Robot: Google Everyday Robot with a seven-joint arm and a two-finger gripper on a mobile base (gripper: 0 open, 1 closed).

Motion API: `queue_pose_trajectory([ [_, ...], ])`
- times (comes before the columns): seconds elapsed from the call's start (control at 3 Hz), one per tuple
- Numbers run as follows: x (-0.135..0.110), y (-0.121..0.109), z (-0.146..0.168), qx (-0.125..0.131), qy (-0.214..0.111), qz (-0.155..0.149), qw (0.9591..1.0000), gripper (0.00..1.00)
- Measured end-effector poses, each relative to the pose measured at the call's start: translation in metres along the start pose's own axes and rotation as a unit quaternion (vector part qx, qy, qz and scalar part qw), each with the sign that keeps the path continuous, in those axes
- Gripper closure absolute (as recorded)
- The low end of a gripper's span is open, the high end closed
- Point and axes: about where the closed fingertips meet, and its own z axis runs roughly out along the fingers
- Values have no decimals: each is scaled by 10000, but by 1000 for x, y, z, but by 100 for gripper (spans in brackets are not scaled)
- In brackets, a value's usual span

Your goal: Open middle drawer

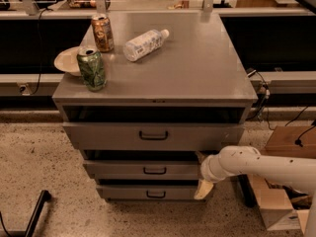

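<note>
The white arm (256, 164) reaches in low and level from the right; its jaws stand apart at the right end of the middle drawer (143, 170), one pale finger (203, 189) below the drawer front, the other above; the bar handle (155, 170) lies left of the jaws; cardboard boxes (276, 201) crowd the right, speckled floor (39, 162) lies open far left; above, the bench (197, 73) carries two cans (91, 69) and a plastic bottle (144, 44).
</note>
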Motion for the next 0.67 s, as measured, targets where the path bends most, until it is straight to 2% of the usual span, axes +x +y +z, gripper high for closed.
queue_pose_trajectory([
  [0.33,6,-2,9,-14,-11,95,10000,14],
  [0.67,3,4,16,-111,-49,175,9998,37],
])
